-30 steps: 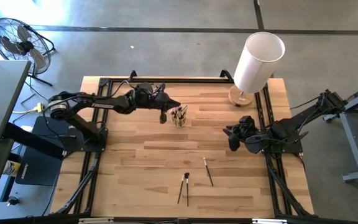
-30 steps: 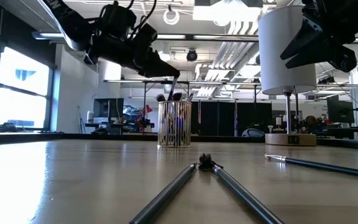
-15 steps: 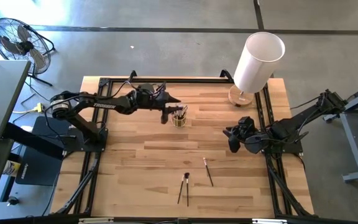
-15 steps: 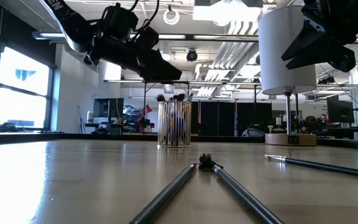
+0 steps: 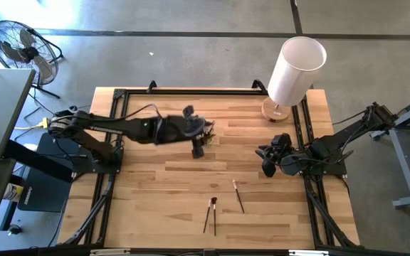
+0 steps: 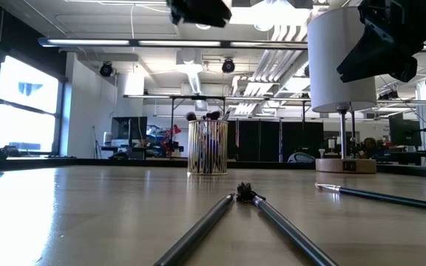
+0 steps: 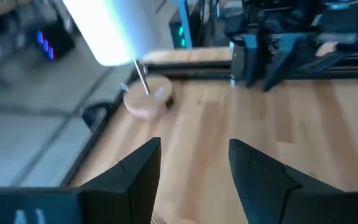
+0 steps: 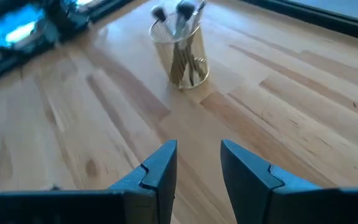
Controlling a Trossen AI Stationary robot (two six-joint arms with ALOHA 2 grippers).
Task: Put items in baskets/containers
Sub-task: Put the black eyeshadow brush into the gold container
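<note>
The clear round cup point(image 6: 208, 148) stands on its base on the table's far middle, with several dark brushes point(image 8: 179, 14) upright in it, bristles up. My left gripper point(image 6: 200, 10) hangs open high above it, holding nothing point(image 7: 194, 149); in the high view it covers most of the cup. Three more brushes lie flat near the front edge: two side by side point(image 5: 210, 213) and one to their right point(image 5: 238, 196). My right gripper point(image 5: 267, 161) waits open at the table's right, pointing toward the cup point(image 8: 199, 149).
A tall white cylinder point(image 5: 295, 67) on a round wooden base point(image 5: 272, 109) stands at the far right corner. Black arm frames point(image 5: 112, 171) run along the left and right table edges. Bare wood lies between the cup and the loose brushes.
My left gripper, shut on a brush just above the cup, has opened and let it go; the brush now stands in the cup. The gripper has then risen well above the cup and shifted slightly toward the near edge.
</note>
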